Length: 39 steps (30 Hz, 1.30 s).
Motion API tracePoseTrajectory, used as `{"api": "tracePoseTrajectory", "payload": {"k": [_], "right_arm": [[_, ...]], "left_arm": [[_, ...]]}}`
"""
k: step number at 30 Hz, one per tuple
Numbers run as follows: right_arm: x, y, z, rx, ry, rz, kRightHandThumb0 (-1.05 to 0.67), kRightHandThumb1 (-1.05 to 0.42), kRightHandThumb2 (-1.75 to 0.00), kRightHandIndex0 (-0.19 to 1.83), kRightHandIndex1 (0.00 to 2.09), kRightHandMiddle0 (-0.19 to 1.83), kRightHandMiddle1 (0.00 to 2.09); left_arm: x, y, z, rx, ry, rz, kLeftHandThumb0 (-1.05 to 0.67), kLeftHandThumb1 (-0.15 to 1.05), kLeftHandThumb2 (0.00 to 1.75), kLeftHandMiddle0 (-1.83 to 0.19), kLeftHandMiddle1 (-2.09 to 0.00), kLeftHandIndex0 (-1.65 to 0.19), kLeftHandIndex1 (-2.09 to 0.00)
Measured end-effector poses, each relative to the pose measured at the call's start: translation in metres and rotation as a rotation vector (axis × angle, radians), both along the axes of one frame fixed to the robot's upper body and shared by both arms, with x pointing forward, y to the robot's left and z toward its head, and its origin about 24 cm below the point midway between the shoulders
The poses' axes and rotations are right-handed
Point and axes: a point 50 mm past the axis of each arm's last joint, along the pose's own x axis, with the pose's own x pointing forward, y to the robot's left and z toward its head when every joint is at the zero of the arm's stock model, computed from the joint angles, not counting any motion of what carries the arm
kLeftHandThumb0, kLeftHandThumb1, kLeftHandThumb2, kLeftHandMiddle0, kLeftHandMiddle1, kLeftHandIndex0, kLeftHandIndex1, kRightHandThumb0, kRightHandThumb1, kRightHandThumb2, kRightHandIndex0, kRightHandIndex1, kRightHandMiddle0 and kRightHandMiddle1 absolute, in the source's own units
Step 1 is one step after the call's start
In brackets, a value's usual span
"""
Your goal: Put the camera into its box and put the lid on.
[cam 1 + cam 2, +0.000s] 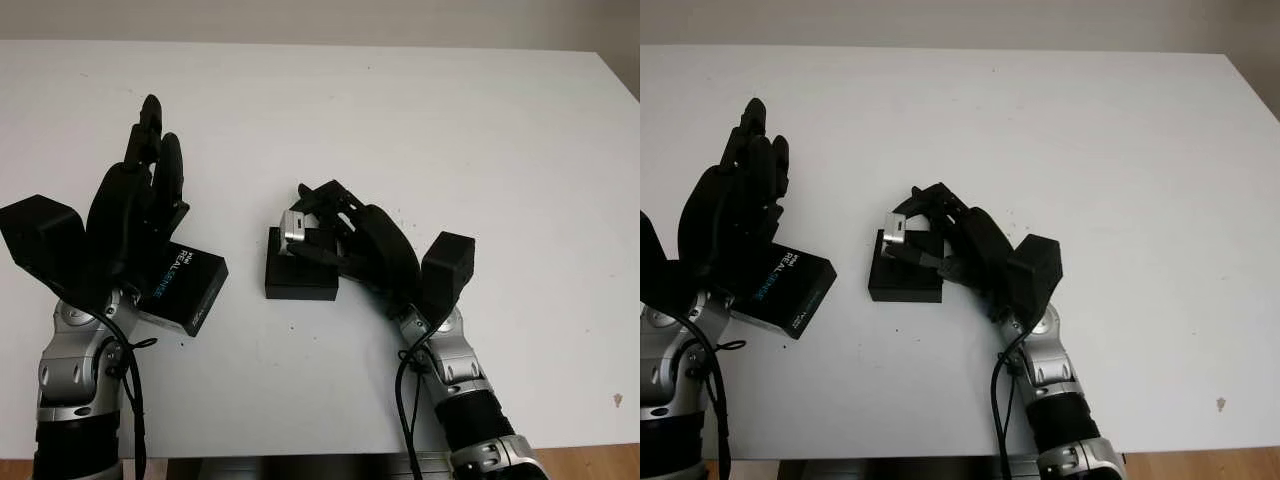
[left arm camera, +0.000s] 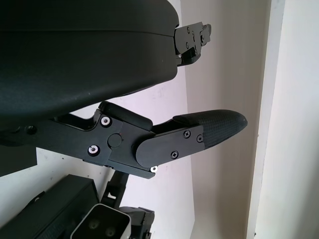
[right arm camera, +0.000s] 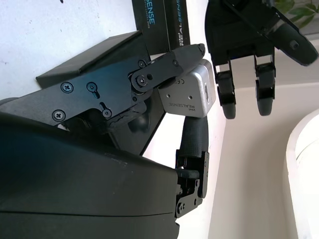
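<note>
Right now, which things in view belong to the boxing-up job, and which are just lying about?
Job:
- silver camera, gripped in the right hand
- black box, open, under that hand
- lid marked REALSENSE, on the table by the left hand, which is open above it

Lying about:
- nothing else on the white table

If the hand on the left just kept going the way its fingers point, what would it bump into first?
Probably nothing: the open left hand, above the black printed lid, points away across the bare white table toward its far edge. Its height above the table is unclear.
</note>
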Motion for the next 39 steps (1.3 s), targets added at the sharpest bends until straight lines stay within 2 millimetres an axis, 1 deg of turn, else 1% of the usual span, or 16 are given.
{"api": "tracePoseTrajectory", "payload": {"k": [6, 17, 39], "right_arm": [[0.0004, 0.0011, -0.0034, -0.009, 0.001, -0.005, -0.5, -1.05, -0.07, 0.09, 0.05, 0.21, 1.83], [0.0, 0.0051, -0.0046, -0.053, -0.054, -0.005, -0.51, -1.04, -0.06, 0.08, 0.05, 0.23, 1.85], [-0.004, -0.0029, -0.0023, -0.161, -0.161, -0.059, -0.47, -1.04, -0.05, 0.09, 0.05, 0.19, 1.82]], "left_arm": [[-0.0002, -0.0002, 0.0009, 0.0, -0.014, 0.0, -0.7, 1.05, 0.68, 0.19, 0.0, 0.19, 0.0], [-0.0002, -0.0002, 0.0009, 0.0, -0.016, 0.001, -0.71, 1.05, 0.67, 0.19, 0.0, 0.19, 0.0], [-0.0002, -0.0001, 0.0009, 0.001, -0.014, -0.001, -0.71, 1.05, 0.67, 0.19, 0.0, 0.19, 0.0]]}}
